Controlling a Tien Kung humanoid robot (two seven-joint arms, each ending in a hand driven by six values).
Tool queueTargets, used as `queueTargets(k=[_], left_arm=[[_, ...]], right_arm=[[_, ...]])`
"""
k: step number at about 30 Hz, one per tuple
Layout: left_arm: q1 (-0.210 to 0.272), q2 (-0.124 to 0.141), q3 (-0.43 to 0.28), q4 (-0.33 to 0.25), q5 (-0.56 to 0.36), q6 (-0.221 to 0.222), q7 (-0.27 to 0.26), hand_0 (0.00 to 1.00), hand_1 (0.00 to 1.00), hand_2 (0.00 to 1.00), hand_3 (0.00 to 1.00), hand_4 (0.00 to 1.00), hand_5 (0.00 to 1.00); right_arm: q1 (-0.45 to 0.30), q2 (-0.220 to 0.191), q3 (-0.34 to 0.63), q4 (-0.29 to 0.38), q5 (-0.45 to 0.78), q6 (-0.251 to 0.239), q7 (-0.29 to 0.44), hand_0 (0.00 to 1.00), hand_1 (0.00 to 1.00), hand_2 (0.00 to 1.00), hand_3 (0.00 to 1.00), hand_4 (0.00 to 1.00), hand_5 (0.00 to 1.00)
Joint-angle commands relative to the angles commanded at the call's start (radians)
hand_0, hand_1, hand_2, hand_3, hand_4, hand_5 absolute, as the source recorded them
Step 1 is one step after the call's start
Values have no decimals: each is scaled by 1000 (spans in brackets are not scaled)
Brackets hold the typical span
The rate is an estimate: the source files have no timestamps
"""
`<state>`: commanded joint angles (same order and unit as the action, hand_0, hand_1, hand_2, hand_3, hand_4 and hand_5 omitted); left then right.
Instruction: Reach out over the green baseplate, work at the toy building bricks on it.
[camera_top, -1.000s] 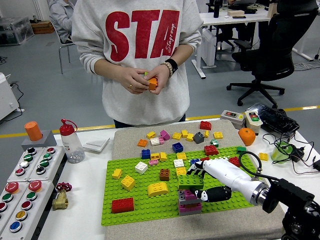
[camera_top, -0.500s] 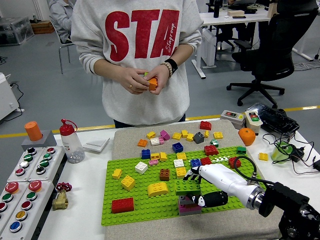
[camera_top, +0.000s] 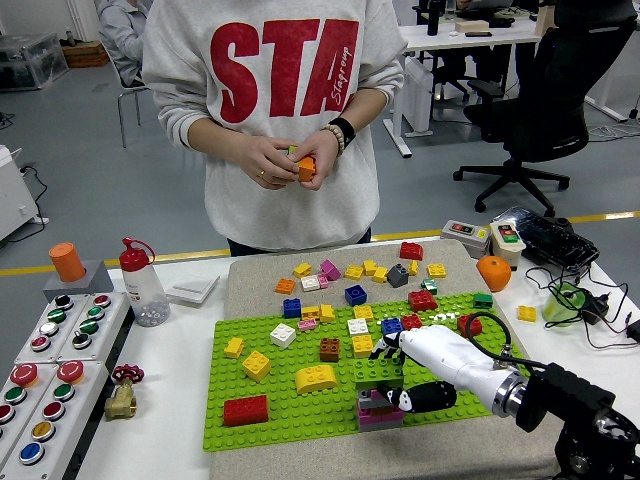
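A bright green studded baseplate (camera_top: 270, 400) lies flat before me on a grey mat. Scattered bricks (camera_top: 315, 378) stand on it: red, yellow, brown, white, blue. Near its front edge a green brick (camera_top: 378, 374) sits atop a small pink and grey stack (camera_top: 378, 410).

A person in a grey top (camera_top: 270, 120) stands at 12 o'clock. A clear bottle with a red cap (camera_top: 143, 284) sits at 9 o'clock. Round coloured buttons (camera_top: 45, 370) fill 8 o'clock.
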<state>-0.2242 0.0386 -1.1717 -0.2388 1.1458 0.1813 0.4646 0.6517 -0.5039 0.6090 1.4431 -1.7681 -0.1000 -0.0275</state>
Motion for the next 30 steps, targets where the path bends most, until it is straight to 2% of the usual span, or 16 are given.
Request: queueTargets(k=[30], left_arm=[[4,0,-1,-1,4,-1,3,630,598,607,412,309,938]], right_arm=[[-3,3,-9,-14,15,20,7,654,545,540,539,439,185]])
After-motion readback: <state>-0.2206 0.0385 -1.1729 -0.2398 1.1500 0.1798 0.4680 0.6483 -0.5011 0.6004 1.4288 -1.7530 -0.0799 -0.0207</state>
